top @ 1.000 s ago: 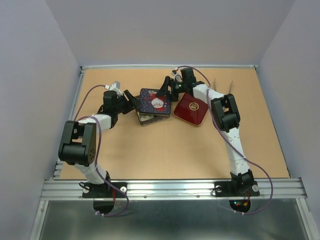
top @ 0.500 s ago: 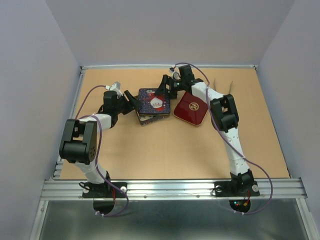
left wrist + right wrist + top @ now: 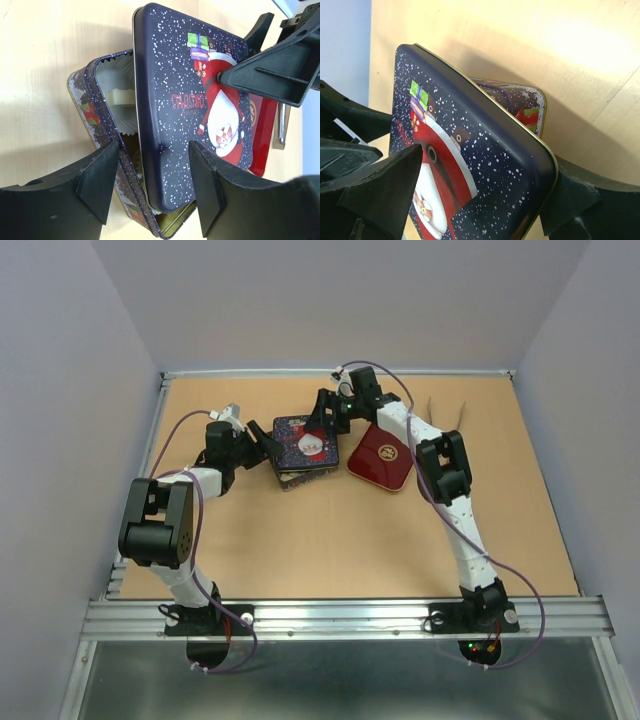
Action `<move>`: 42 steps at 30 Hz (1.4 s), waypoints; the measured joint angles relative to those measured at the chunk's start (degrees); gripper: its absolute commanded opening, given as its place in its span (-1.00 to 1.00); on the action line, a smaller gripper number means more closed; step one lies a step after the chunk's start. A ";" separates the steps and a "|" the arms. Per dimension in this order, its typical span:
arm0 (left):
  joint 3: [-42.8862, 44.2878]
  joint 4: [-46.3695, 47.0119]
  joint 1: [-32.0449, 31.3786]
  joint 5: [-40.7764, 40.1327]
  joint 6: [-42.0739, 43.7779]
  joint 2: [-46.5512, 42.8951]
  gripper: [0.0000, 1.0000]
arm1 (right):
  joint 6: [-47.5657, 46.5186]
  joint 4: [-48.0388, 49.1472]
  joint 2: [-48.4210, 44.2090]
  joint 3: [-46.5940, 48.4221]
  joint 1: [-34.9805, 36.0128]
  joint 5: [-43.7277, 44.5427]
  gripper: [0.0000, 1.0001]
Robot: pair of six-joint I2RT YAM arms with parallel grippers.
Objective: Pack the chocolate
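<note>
Lidding, I reckon; right gripper (image 3: 470, 195) pinching navy Santa-print metal lid (image 3: 185, 100) askew over blue tin (image 3: 82, 100); left gripper (image 3: 152, 147) splayed; needs squaring.

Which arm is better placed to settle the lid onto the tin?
Right. The right gripper has the lid between its fingers, lying askew over the tin. The left gripper only brackets the tin's near corner, which probably suits steadying better.
</note>
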 measured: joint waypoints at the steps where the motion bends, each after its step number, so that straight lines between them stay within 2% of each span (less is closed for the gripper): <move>1: 0.00 0.00 0.04 0.09 0.00 0.00 0.36 | -0.31 -0.24 0.00 0.09 0.13 0.33 0.80; 21: 0.00 -0.02 0.04 0.15 0.00 0.00 0.36 | -3.78 -1.95 -0.44 0.35 1.29 2.95 0.87; 42: -0.17 0.22 0.02 -0.04 0.04 -0.02 0.36 | -5.42 -5.40 -3.41 0.15 3.89 11.63 1.00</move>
